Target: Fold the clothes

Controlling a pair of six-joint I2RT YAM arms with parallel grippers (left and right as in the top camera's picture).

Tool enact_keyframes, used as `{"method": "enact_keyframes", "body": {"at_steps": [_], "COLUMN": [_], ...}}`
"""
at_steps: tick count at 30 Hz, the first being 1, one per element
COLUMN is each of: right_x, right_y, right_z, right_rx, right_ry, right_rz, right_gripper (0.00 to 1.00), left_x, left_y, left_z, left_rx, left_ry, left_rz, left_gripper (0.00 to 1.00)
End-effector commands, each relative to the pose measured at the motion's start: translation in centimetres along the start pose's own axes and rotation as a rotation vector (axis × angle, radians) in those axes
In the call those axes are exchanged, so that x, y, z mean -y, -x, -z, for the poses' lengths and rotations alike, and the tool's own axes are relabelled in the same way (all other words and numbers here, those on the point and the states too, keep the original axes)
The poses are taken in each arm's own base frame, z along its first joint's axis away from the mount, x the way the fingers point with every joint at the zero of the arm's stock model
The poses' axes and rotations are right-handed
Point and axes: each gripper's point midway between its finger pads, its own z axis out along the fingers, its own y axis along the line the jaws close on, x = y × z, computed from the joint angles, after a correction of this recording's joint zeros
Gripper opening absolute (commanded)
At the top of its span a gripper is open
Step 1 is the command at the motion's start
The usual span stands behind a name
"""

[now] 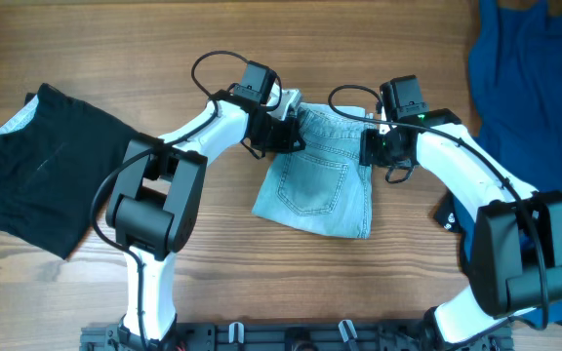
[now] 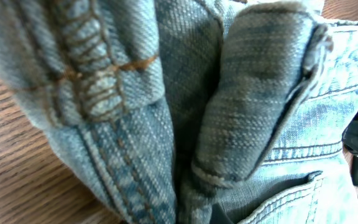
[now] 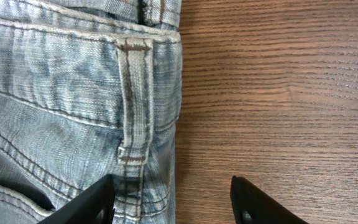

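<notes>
Overhead, the denim shorts [image 1: 320, 185] lie in the middle of the bench [image 1: 213, 273], waist end toward twelve o'clock. Left pincer [image 1: 286, 134] sits at their eleven o'clock corner. Bunched cloth fills its camera, and its jaws are pinching the denim. Right pincer [image 3: 171, 200], at one o'clock, is spread astride the denim's edge, staying still.

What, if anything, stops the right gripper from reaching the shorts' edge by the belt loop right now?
Probably nothing; it looks reachable. The right gripper is open and straddles the edge of the shorts near the belt loop, with bare table on the other side. Nothing covers that edge.
</notes>
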Motion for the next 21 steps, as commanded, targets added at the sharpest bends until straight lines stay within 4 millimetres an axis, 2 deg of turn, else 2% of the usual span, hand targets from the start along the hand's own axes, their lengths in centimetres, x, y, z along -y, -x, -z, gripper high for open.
{"method": "enact_keyframes", "body": {"at_steps": [1, 4, 6, 9, 10, 12, 13, 16, 21], "right_x": [-0.1, 0.6, 1.1, 1.4, 1.4, 1.4, 1.4, 1.4, 1.5], "right_y": [-0.5, -0.5, -0.5, -0.6, -0.5, -0.6, -0.6, -0.8, -0.9], "right_z": [-0.5, -0.5, -0.4, -0.4, -0.4, -0.4, -0.4, -0.4, -0.4], "right_rx": [-0.024, -0.031, -0.036, -0.039, -0.038, -0.04, -0.042, -0.049, -0.053], "right_ry": [0.006, 0.0, -0.005, -0.007, -0.007, -0.008, -0.008, -0.01, -0.011], "right_rz": [0.006, -0.017, -0.028, -0.034, -0.034, -0.034, -0.034, -0.034, -0.035], "right_gripper": [0.59, 0.59, 0.6, 0.59, 0.59, 0.59, 0.59, 0.59, 0.6], "left_x": [-0.1, -1.3, -2.7, -5.0, -5.7, -8.2, -9.5, -13.7, -19.2], "left_y": [1.5, 3.5, 4.3, 3.8, 3.4, 2.0, 1.3, -0.4, -3.3], "left_z": [4.7, 11.1, 16.7, 25.6, 27.5, 32.6, 34.6, 38.7, 43.9], "left_rx": [0.079, 0.209, 0.315, 0.475, 0.508, 0.601, 0.639, 0.722, 0.831], "left_ry": [0.012, 0.081, 0.151, 0.261, 0.286, 0.364, 0.389, 0.45, 0.533], "left_rz": [0.01, 0.036, 0.07, 0.145, 0.167, 0.247, 0.283, 0.392, 0.524], "left_gripper": [0.04, 0.04, 0.04, 0.04, 0.04, 0.04, 0.04, 0.04, 0.04]}}
